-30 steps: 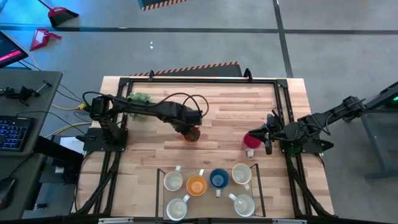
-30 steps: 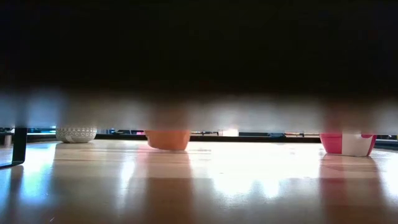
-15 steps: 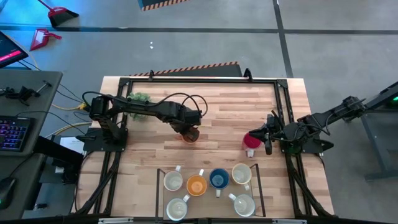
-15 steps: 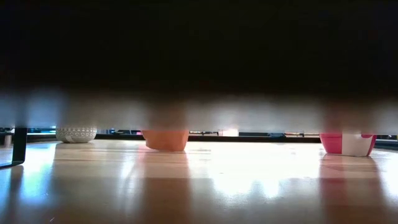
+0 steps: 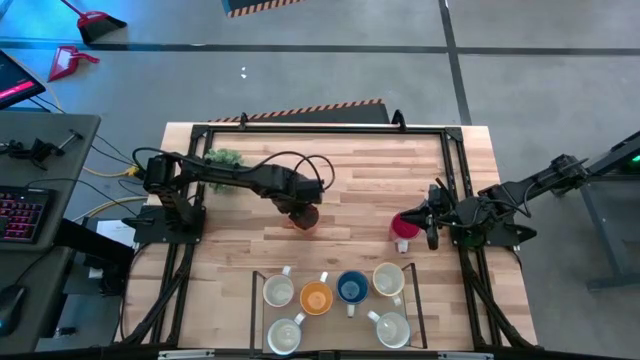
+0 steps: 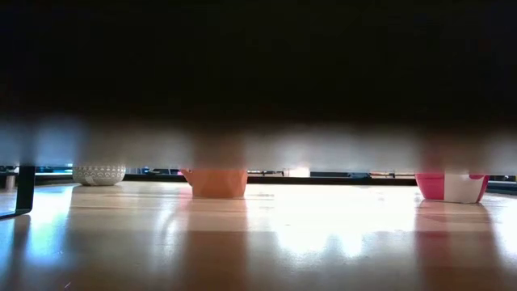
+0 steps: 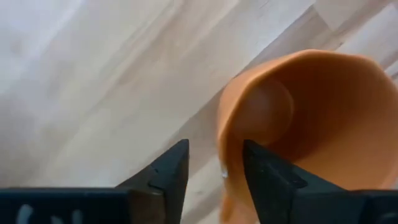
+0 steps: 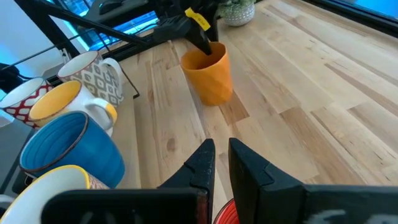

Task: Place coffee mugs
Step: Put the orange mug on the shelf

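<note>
At the near edge of the table (image 5: 360, 170) stand 6 mugs in 2 rows. The front row has 2 white mugs, one on the left (image 5: 285, 335) and one on the right (image 5: 391, 328). Just behind them, from left to right, are a white mug (image 5: 278, 290), an orange-lined mug (image 5: 316, 298), a blue mug (image 5: 351, 288) and another white mug (image 5: 388, 280). All 6 are upright with their mouths up and sit close together.

Farther in, toward the right side, the red mug (image 5: 403, 228) stands on the wood; the low view shows its base flat on the table. The right gripper (image 5: 418, 222) is at this mug. In the right wrist view its 2 fingers (image 8: 202, 158) are almost pressed together, with the mug's red rim showing in the thin slot between them, but they are above the mug and hold nothing.

Near the middle of the table, the orange mug (image 5: 306, 216) stands upright, well apart from the others. The left gripper (image 5: 300, 208) is at its rim with the fingers spread: in the left wrist view 1 finger (image 7: 264, 177) is inside the mug, the other is outside, and bare table shows between the outer finger and the mug's wall.

Farthest back, near the left arm's base, is a potted plant (image 5: 225, 160).
</note>
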Robot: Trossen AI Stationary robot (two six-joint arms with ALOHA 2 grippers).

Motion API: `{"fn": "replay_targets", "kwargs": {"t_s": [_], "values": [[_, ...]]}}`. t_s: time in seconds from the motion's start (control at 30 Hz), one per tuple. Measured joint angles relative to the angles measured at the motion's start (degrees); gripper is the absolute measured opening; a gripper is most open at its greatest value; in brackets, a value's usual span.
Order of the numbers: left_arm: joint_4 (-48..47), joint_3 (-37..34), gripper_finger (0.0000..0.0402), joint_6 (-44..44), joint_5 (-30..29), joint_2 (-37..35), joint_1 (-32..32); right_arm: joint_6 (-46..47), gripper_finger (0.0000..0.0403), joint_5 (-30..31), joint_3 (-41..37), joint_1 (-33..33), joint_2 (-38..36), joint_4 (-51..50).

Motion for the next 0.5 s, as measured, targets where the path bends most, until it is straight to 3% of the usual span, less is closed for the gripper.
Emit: {"fn": "replay_targets", "kwargs": {"t_s": [0.27, 0.5], "values": [[1.3, 0.0, 0.0156, 26.3, -1.8, 0.0, 0.3, 0.0, 0.0024, 0.0, 0.0, 0.0, 0.0, 0.0], [7.7, 0.0, 0.0157, 36.5, 0.8, 0.0, 1.4, 3.2, 0.0024, -0.5, 0.0, 0.0, 0.0, -0.5]]}}
